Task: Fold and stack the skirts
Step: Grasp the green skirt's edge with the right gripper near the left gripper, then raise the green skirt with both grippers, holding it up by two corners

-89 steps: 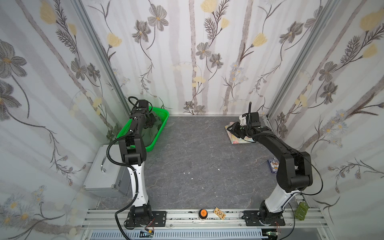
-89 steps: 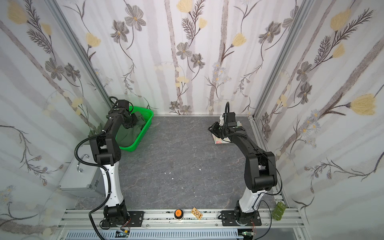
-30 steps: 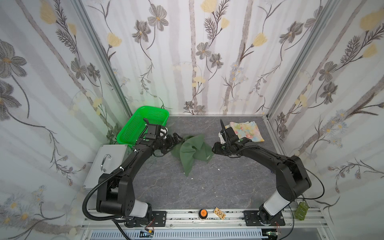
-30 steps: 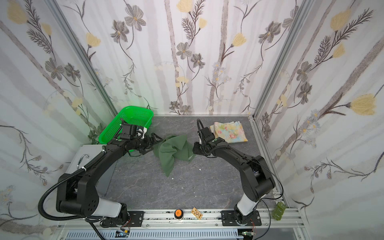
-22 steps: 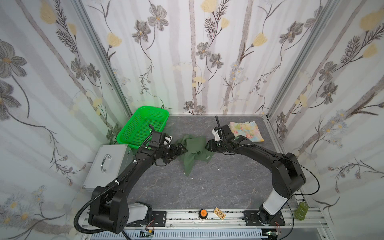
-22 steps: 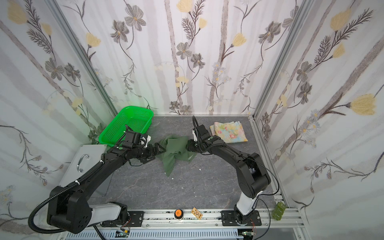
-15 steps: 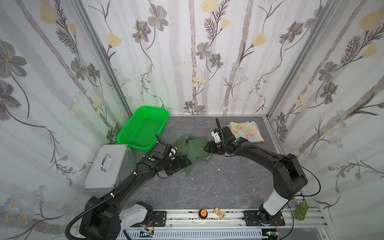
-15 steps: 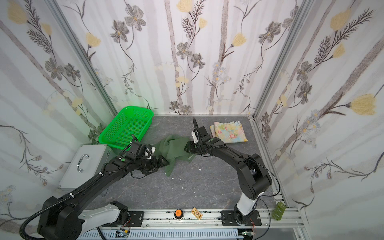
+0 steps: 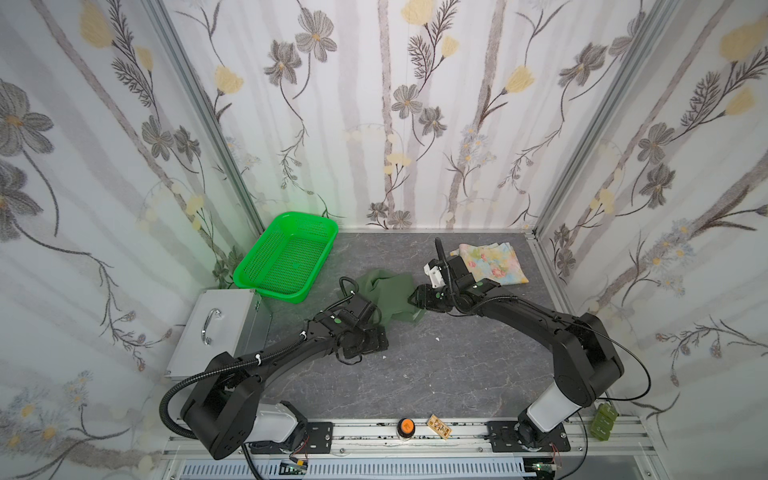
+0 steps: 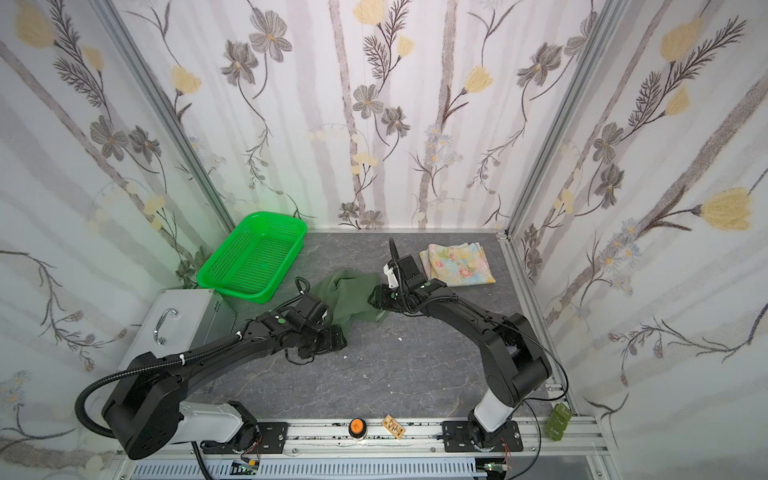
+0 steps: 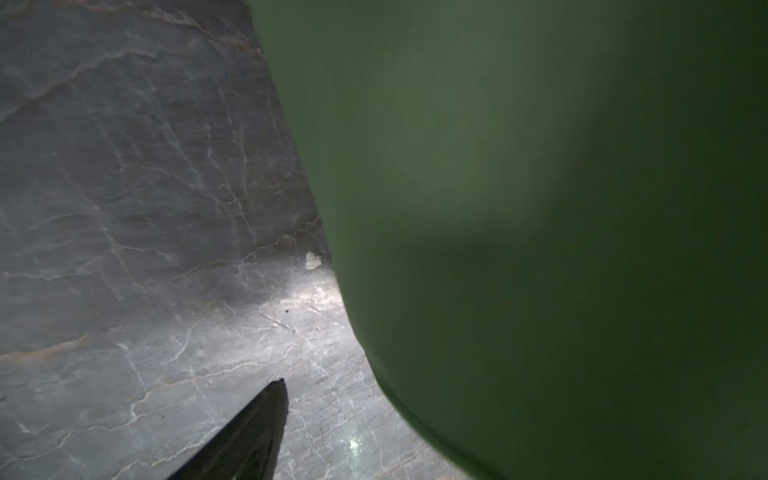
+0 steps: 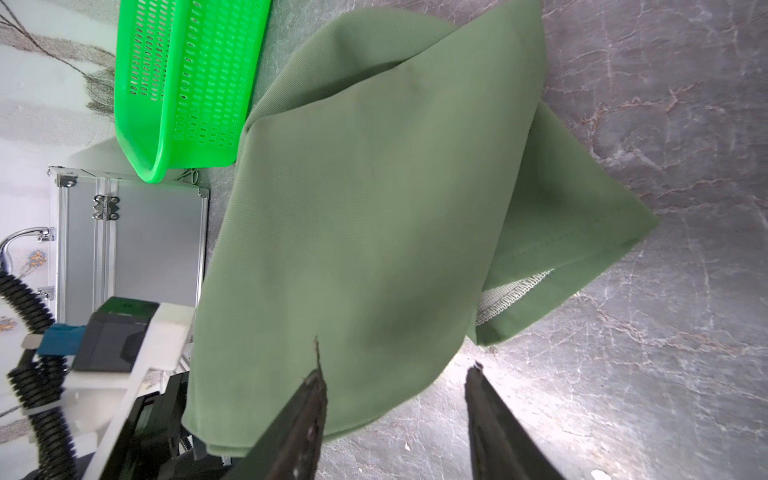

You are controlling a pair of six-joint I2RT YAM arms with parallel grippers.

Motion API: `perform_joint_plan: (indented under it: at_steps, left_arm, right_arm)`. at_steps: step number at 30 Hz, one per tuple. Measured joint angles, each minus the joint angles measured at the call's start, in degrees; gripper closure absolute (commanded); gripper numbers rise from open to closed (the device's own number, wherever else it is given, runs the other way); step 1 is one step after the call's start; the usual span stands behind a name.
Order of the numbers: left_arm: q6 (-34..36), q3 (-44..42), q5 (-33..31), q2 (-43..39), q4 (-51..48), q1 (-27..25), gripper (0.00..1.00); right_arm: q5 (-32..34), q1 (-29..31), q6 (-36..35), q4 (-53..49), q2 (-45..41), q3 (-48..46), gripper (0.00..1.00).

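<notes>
The grey marbled table (image 9: 436,365) carries a silver case (image 9: 224,328) at its left edge, with a bright green basket (image 9: 286,257) just beyond it at the far left. The olive skirt (image 9: 390,291) lies loosely bunched mid-table, right of the basket and between the two arms. The floral skirt (image 9: 494,264) lies folded flat at the far right, clear of both grippers. The right gripper (image 12: 395,370) sits at the olive skirt's right edge with its jaws partly apart and gripping nothing. In the right wrist view one finger (image 12: 307,411) overlaps the cloth's rounded fold and the other is over bare table. The left gripper (image 9: 376,338) sits low at the skirt's near-left tail. In the left wrist view the cloth (image 11: 540,208) fills most of the frame and only one finger (image 11: 249,436) shows, but its jaws are wide open and hold nothing.
</notes>
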Motion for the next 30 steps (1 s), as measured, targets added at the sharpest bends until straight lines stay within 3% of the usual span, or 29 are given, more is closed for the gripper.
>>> perform_joint_plan:
  at_steps: [4, 7, 9, 16, 18, 21, 24, 26, 30]
  left_arm:
    - [1.03, 1.84, -3.85, 3.87, 0.15, -1.36, 0.25]
    - [1.25, 2.69, -6.03, 6.51, 0.20, -3.10, 0.44]
    - [1.27, 3.04, -7.39, 8.26, 0.46, -4.09, 0.49]
    - [1.20, 3.67, -10.43, 12.83, 2.21, -5.77, 0.56]
    - [1.18, 3.96, -11.34, 13.75, 2.64, -5.95, 0.62]
    - [1.18, 4.35, -12.90, 14.60, 2.97, -6.05, 0.59]
    - [0.98, 4.79, -14.45, 14.51, 3.17, -6.05, 0.45]
    - [0.50, 4.79, -15.10, 13.60, 3.28, -6.05, 0.41]
    - [-0.33, 4.79, -17.14, 11.58, 3.78, -6.05, 0.46]
  right_arm:
    - [-0.04, -0.72, 0.11, 0.00, -1.44, -0.57, 0.46]
    - [-0.17, -1.53, 0.24, -0.15, -2.36, -0.92, 0.46]
    - [-0.31, -2.10, 0.61, -0.07, -2.64, -0.96, 0.46]
    - [-0.81, -3.82, 0.61, -0.24, -4.11, -1.53, 0.46]
    - [-0.87, -4.02, 0.61, -0.24, -4.55, -1.60, 0.46]
    - [-1.36, -4.26, 0.61, -0.26, -5.03, -1.81, 0.46]
    - [-1.70, -4.26, 0.61, -0.57, -5.25, -2.05, 0.46]
    - [-1.73, -4.28, 0.61, -0.68, -5.40, -2.10, 0.46]
    - [-2.01, -4.28, 0.63, -0.66, -5.55, -2.10, 0.46]
